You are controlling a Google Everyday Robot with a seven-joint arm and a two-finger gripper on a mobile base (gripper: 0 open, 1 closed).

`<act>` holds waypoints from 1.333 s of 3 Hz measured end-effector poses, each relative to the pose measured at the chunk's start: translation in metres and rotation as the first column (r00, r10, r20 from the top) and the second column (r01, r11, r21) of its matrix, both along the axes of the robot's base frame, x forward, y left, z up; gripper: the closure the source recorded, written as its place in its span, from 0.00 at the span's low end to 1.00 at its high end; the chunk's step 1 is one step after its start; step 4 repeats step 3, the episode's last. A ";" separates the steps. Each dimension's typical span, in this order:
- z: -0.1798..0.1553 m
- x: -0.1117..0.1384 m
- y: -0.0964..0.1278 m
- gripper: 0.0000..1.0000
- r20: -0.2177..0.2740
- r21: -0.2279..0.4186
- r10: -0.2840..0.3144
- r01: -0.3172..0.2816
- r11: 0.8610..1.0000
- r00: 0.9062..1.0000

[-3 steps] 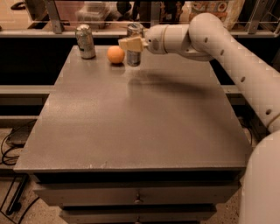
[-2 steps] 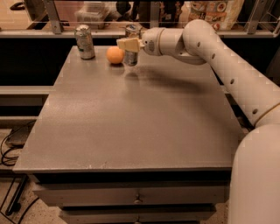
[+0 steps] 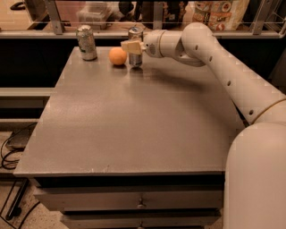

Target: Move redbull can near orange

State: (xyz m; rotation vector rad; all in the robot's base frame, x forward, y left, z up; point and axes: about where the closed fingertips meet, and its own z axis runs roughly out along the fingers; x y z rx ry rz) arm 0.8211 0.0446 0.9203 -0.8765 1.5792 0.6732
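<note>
The redbull can [image 3: 135,57], slim and silver-blue, stands upright at the far side of the grey table [image 3: 134,120]. It is just right of the orange [image 3: 118,56], with a small gap between them. My gripper [image 3: 133,47] reaches in from the right. Its tan fingers [image 3: 129,46] are open around the can's upper half. The can's base is at or just above the tabletop; I cannot tell if it touches.
A shorter, wider silver-green can [image 3: 86,42] stands at the far left corner of the table. A shelf rail with bags and containers [image 3: 219,11] runs behind the table. My white arm [image 3: 223,67] spans the right side. Drawers sit below the front edge.
The gripper and the can have shifted slightly toward the far edge, staying beside the orange. The arm has stretched out further. The orange and the other can have not moved.
</note>
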 end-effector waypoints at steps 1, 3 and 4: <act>-0.002 0.005 -0.008 0.17 0.030 -0.071 -0.025 0.027 0.997 0.999; -0.003 0.004 -0.005 0.00 0.026 -0.067 -0.019 0.021 0.998 0.999; -0.003 0.004 -0.005 0.00 0.026 -0.067 -0.019 0.021 0.998 0.999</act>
